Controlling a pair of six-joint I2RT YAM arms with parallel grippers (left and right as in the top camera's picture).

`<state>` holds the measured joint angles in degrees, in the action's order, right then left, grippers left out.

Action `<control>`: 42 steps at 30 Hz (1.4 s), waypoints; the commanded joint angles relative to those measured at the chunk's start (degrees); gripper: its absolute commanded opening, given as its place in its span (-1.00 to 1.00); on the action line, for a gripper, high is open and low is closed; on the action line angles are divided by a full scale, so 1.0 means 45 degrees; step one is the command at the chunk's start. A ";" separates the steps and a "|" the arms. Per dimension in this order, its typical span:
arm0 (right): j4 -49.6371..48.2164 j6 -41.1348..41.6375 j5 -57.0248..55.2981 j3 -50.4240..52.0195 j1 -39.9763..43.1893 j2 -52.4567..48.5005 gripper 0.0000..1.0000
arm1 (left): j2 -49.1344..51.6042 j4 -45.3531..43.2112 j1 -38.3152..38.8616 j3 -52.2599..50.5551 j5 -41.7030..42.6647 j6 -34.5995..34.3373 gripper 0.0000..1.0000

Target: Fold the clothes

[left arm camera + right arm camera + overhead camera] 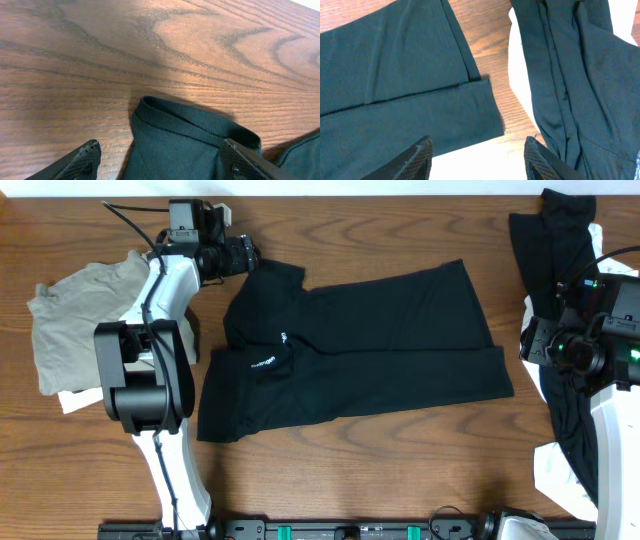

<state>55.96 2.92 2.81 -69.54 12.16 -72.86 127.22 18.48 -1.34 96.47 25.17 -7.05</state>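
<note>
Overhead I see the T-shirt (350, 350) lying mid-table, while my wrist views show the left gripper (160, 155) spread wide astride its sleeve (185, 125) and the right gripper (477, 150) spread above its hem (487, 107).

Bright, even light keeps the overhead view sharp throughout. Beyond the left end effector (162, 159), glare pales the desk (150, 30), and the black T-shirt (175, 135) casts a soft shadow. Beside the right end effector (480, 157), white patches wash out blank.
</note>
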 commanded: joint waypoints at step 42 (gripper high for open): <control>-0.3308 -0.0447 0.2837 0.0024 -0.0641 -0.2293 -0.24 | -0.1559 0.2875 0.0539 0.0321 0.0306 0.0136 -0.88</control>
<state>43.46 2.22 8.47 -69.54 10.50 -78.89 125.62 29.65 1.15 97.10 26.61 -6.04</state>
